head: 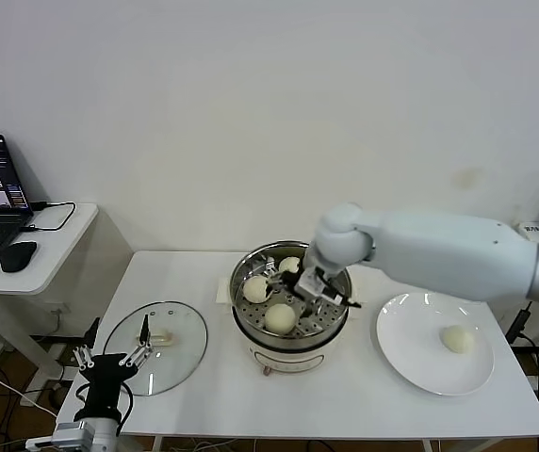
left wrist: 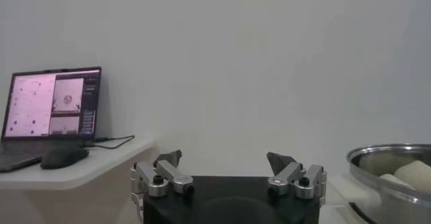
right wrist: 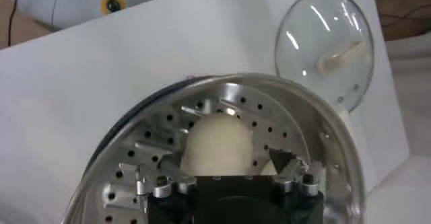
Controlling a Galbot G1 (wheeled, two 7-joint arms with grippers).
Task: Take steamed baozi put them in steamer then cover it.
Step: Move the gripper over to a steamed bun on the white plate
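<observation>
The steamer stands mid-table with three baozi on its perforated tray: one at the left, one at the front, one at the back. My right gripper is inside the pot, just above the tray. In the right wrist view it is open, its fingers standing either side of a baozi that rests on the tray. Another baozi lies on the white plate at the right. The glass cover lies flat on the table, left of the steamer. My left gripper waits open at the table's front left corner.
A side desk at the far left carries a laptop and a mouse. A wall runs close behind the table. The steamer's rim shows to one side of the left gripper.
</observation>
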